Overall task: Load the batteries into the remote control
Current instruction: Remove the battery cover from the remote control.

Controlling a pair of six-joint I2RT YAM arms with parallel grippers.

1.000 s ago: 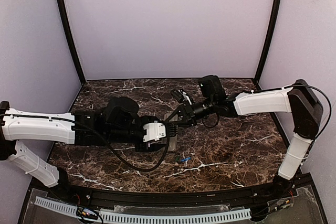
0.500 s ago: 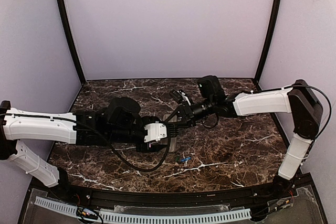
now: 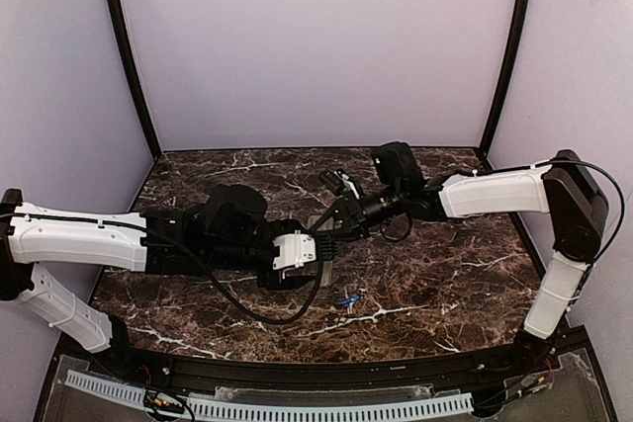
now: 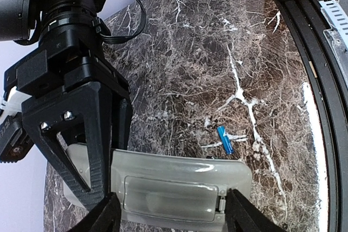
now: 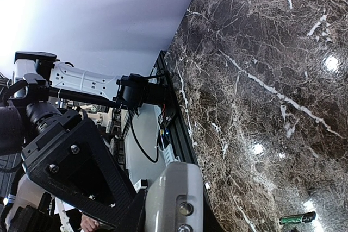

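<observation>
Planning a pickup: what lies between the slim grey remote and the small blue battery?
Left wrist view: a green battery between the grey remote and the blue battery.

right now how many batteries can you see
2: a blue and a green battery lying loose on the table, apart from the remote. More may be hidden.

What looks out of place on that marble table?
One small blue battery and a green one lie loose on the table, apart from the remote control. They belong inside that remote, so they look stray. Nothing else seems spilled or damaged.
</observation>
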